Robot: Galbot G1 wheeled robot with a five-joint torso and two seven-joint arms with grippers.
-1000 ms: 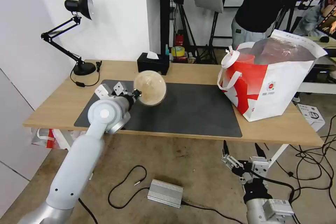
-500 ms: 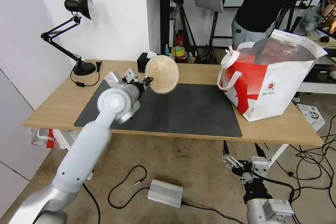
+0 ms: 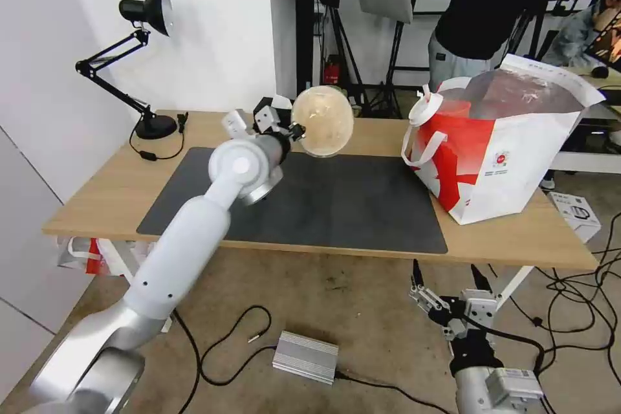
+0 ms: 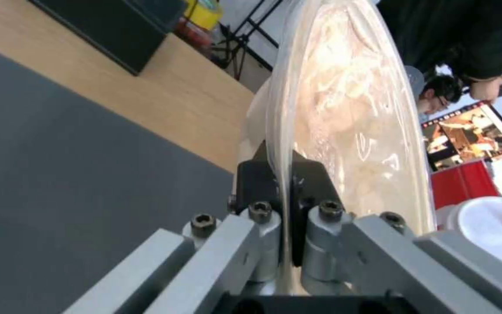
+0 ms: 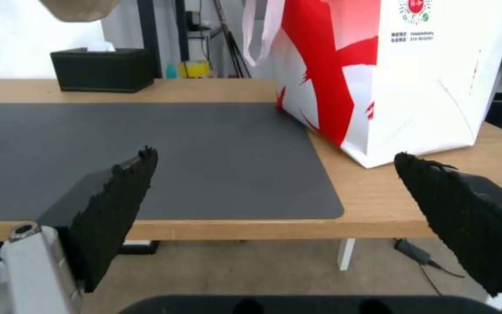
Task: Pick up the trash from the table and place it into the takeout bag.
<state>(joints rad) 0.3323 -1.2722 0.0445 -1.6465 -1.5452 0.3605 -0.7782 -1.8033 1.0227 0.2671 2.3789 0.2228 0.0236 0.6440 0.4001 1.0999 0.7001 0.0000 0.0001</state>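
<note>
The step in hand is judged to be the carry: a beige bowl is held in the air by the left gripper, its jaws pinched on the rim, the bowl tipped onto its edge. The bowl hangs above the far edge of the mat, in front of the tissue box and well to the left of the bag. No other trash is seen on the table; something red and a white lid show through the bag's open top, so this bowl is probably the last piece.

The next move calls for travel to the right until the bowl is over the bag's mouth, with enough height to pass the near strap and the raised flap, and for a release only once the bowl is inside the foil lining.

In the left wrist view the grip is made plain: two dark pads are pressed on either side of the thin rim, and greasy residue is seen inside the bowl. The head view does not resolve this.

The right gripper is parked below the table's front edge, to the right of the mat, fingers spread wide; its own view gives the bag's side and the mat at table level.
</note>
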